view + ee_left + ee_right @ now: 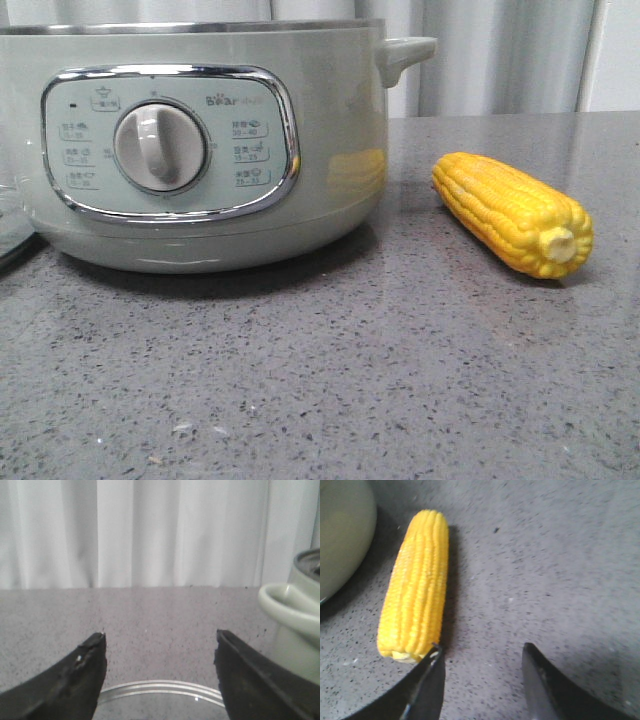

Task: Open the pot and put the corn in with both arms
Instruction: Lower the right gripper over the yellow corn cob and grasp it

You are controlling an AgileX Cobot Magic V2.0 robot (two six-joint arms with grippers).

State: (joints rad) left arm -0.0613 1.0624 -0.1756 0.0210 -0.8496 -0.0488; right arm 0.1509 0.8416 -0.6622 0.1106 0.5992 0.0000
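Note:
The pale grey-green pot (200,200) with its white dial (160,147) stands at the left of the grey table, steel rim at the top. The yellow corn (510,212) lies on the table to its right, stub end toward the camera. No gripper shows in the front view. My left gripper (160,637) is open just above a glass lid's steel rim (160,686) that lies flat on the table, with the pot's side handle (285,605) close by. My right gripper (482,647) is open with nothing between its fingers; one fingertip (436,655) is beside the corn's (417,580) stub end.
A curved glass edge (12,235) shows at the far left beside the pot. The pot's wall (342,530) is close to the corn. White curtains (500,55) hang behind the speckled grey countertop (350,380).

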